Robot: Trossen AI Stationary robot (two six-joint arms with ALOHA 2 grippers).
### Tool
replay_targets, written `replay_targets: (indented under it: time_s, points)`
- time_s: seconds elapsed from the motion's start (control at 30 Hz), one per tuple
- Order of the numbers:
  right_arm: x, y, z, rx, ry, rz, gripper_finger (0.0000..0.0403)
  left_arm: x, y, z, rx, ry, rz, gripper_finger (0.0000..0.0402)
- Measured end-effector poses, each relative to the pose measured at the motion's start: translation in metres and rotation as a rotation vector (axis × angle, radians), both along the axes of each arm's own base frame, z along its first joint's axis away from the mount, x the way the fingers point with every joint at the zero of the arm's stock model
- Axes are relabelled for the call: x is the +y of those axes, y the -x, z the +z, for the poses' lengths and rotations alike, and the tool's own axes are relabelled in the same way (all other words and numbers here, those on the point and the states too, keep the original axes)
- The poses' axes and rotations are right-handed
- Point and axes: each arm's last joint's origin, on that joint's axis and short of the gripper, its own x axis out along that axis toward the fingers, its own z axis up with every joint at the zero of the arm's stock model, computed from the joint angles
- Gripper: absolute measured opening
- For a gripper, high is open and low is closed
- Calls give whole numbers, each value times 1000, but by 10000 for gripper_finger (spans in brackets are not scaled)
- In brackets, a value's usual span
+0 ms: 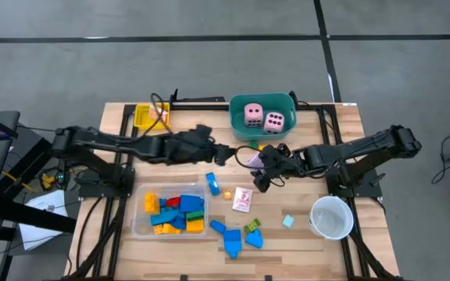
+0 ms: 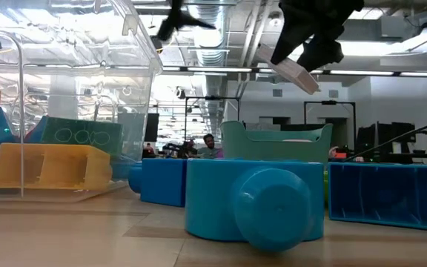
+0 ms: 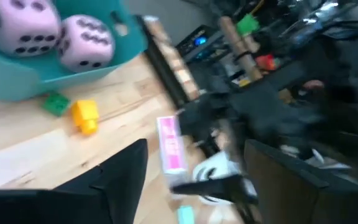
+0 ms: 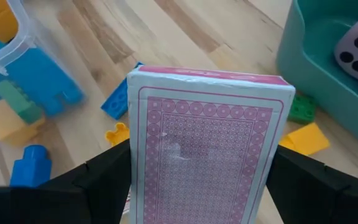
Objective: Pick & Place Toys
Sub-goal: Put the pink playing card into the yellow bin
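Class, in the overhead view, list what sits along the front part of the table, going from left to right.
Clear tray of blocks → blue block cluster → green block → small light-blue block → white cup.

The card deck [image 4: 205, 146] has a pink lattice back with a white border. Two pink dice [image 1: 263, 118] carry dark dots inside a teal tub [image 1: 239, 129]. Blocks [image 1: 176, 213] are blue, yellow, red and green.

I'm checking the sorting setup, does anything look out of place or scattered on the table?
Yes. Several plastic building blocks lie loose on the wooden table rather than in the clear plastic tray: a blue cluster near the front edge, and a yellow block beside a green block just outside the teal tub.
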Motion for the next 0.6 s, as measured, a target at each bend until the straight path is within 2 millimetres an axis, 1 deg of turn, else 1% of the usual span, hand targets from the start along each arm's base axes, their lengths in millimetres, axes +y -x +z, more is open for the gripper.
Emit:
replay_targets:
  time_s: [0.13,0.23,0.3,0.37,0.43,0.6]
  points:
    - [0,-1,1,-8,12,15,312,11,-16,-24,68,60,-4,272]
    - [0,-2,2,-22,11,17,312,10,-27,-36,71,95,-67,273]
    - [-1,-3,2,-25,10,13,312,7,-32,-39,49,103,-97,273]
    - [-2,-3,2,-24,10,11,312,4,-36,-37,6,102,-108,273]
    - [-2,-3,2,-29,14,5,312,3,-37,-35,-20,100,-110,273]
    - [-7,-5,4,-49,15,-11,312,3,-37,-35,-19,100,-107,273]
